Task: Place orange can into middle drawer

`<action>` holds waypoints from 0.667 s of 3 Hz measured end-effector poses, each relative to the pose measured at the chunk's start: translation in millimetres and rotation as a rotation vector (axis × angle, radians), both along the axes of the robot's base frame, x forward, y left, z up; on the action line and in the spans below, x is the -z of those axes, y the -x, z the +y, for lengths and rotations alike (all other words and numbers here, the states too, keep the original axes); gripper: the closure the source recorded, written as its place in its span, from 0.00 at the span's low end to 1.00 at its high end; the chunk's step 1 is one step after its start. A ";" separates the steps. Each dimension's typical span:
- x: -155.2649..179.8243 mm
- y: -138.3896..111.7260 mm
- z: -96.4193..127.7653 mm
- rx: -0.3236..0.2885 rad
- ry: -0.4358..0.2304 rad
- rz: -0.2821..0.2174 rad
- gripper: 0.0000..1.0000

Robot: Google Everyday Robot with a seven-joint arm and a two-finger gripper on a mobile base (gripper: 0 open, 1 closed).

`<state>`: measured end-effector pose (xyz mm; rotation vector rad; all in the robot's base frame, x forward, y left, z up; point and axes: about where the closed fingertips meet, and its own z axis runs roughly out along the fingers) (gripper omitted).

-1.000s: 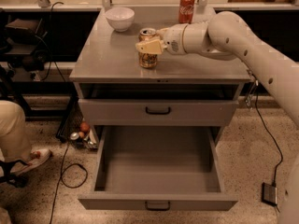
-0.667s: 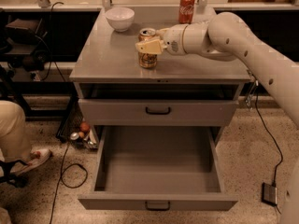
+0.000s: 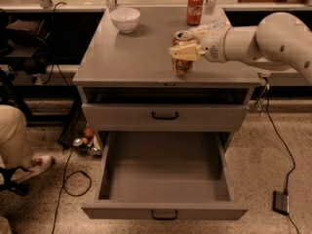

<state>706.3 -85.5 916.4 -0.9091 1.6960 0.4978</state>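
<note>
The orange can [image 3: 182, 57] is upright over the front right part of the grey cabinet top [image 3: 131, 57]. My gripper [image 3: 185, 51] reaches in from the right and is shut on the orange can, with its pale fingers [image 3: 179, 52] across the can's upper half. I cannot tell whether the can rests on the top or hangs just above it. Below, a wide drawer [image 3: 165, 177] is pulled out, open and empty. The drawer above it [image 3: 165, 115] is shut, with a dark gap over it.
A white bowl [image 3: 125, 18] and a red cola can [image 3: 195, 9] stand at the back of the top. A pale clear bottle [image 3: 205, 28] lies behind my gripper. A person's leg and shoe [image 3: 22, 150] are at the left. Cables and a power brick [image 3: 282, 202] lie on the floor.
My gripper has moved to the right along the cabinet top with the orange can in it. The drawers, the bowl and the cola can have not moved.
</note>
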 end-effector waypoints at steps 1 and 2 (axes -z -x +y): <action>0.4 33.5 -39.5 0.058 0.053 0.050 1.00; 9.5 62.9 -64.7 0.097 0.074 0.121 1.00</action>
